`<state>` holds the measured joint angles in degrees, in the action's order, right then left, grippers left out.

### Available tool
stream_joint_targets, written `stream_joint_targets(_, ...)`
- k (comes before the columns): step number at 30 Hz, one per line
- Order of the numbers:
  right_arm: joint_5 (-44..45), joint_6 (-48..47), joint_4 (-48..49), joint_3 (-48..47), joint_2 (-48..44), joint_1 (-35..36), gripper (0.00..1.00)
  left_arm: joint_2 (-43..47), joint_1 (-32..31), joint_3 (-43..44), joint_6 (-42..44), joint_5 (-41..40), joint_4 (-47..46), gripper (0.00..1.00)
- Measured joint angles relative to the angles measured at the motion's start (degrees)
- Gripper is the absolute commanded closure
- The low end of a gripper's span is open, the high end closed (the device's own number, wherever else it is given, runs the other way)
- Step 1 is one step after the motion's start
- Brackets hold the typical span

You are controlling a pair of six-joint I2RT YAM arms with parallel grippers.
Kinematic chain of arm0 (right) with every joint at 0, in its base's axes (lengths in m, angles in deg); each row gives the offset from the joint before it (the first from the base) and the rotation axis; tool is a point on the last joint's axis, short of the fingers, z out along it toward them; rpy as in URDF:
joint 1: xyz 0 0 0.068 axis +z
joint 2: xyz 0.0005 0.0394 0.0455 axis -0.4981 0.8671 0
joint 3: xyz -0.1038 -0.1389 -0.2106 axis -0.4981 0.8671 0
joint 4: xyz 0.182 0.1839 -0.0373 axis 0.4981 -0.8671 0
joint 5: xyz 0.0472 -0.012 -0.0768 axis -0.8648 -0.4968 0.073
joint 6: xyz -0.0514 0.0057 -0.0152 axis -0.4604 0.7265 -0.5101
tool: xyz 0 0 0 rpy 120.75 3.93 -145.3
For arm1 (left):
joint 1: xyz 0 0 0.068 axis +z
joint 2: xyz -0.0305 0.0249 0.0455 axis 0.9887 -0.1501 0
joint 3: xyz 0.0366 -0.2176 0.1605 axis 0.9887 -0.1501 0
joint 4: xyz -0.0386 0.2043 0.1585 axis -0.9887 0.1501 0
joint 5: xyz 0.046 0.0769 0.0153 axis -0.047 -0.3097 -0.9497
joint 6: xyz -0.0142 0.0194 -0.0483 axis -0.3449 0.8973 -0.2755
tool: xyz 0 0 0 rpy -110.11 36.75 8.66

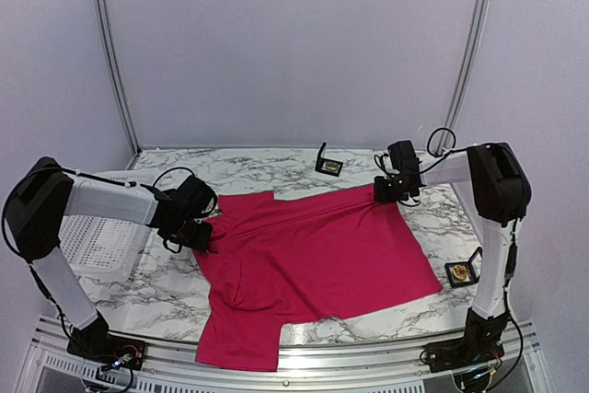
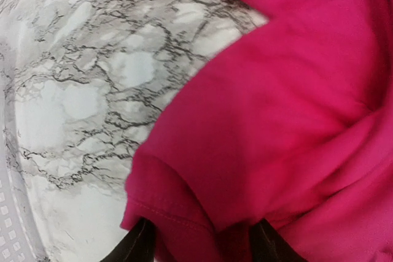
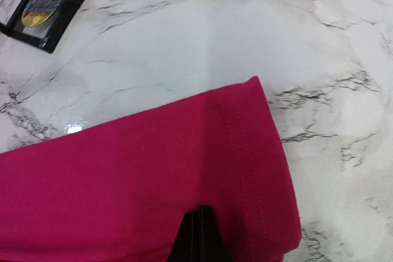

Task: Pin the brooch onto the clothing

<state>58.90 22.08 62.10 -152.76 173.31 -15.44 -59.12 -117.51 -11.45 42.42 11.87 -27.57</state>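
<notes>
The clothing [image 1: 313, 255] is a magenta-pink T-shirt spread on the marble table, its lower sleeve hanging near the front edge. At its left side my left gripper [image 1: 195, 225] is partly open around a bunched fold of the clothing [image 2: 276, 90]. In the left wrist view the fabric fills the gap of the left gripper [image 2: 202, 246] between its dark fingers [image 2: 138, 243]. My right gripper [image 1: 394, 188] is shut on the far right hem corner of the clothing [image 3: 123, 176], pulled taut. In the right wrist view the right gripper [image 3: 198, 234] has its jaws pressed together. A gold brooch [image 3: 43, 1] lies in an open black box.
Two small open black boxes sit on the table, one at the back [image 1: 329, 167] and one by the right arm's post [image 1: 460, 271]. A white perforated basket [image 1: 101, 227] stands at the left. Marble table [image 1: 405, 310] shows in front of and beside the shirt.
</notes>
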Motion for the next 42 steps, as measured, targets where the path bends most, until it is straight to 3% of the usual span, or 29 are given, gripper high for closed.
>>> stream_joint_targets(7, -0.9, 1.1, 1.5, 1.9, -1.1, -5.7, 1.00, -6.8, 3.5, 7.1, 4.5, -2.1, -1.0, 0.36)
stream_joint_targets(13, -1.1, 1.1, -1.8, -6.6, 3.9, -7.0, 1.00, -12.9, 9.0, 16.0, 7.6, -2.4, -1.9, 0.32)
stream_joint_targets(17, -0.8, 0.6, -4.1, -7.8, 3.8, -7.1, 0.99, -9.1, 9.0, 15.9, 8.8, -2.3, -1.7, 0.20)
stream_joint_targets(20, -0.6, -0.2, -5.9, -7.2, 1.6, -6.9, 0.93, -1.4, 4.8, 12.9, 10.3, -0.7, -1.7, 0.16)
stream_joint_targets(22, -0.3, -1.3, -6.6, -4.7, -2.8, -6.2, 0.89, 4.2, 0.6, 10.4, 10.8, 1.7, -1.9, 0.22)
stream_joint_targets(26, 1.7, -2.8, -7.9, -0.9, -12.4, -2.8, 0.86, 12.1, -6.6, 4.7, 8.5, 9.3, -2.2, 0.44)
stream_joint_targets(31, 0.5, -2.6, -7.7, 6.4, -21.0, 7.7, 0.86, 10.8, -7.1, -0.2, 5.2, 12.5, -1.0, 0.48)
stream_joint_targets(35, -2.7, -1.0, -8.4, 11.9, -21.0, 15.3, 0.86, 6.3, -7.1, 0.3, 4.9, 12.6, -0.9, 0.48)
stream_joint_targets(39, -5.1, 1.3, -8.4, 16.9, -21.1, 18.4, 0.86, 3.8, -7.1, 0.5, 4.8, 13.6, -0.9, 0.50)
stream_joint_targets(41, -5.4, 2.3, -8.2, 19.3, -21.1, 18.6, 0.87, 3.0, -7.1, 0.5, 4.2, 14.1, -0.9, 0.68)
stream_joint_targets(42, -5.5, 2.7, -8.0, 20.4, -21.1, 18.6, 0.88, 2.6, -7.1, 0.5, 3.8, 14.3, -0.9, 0.84)
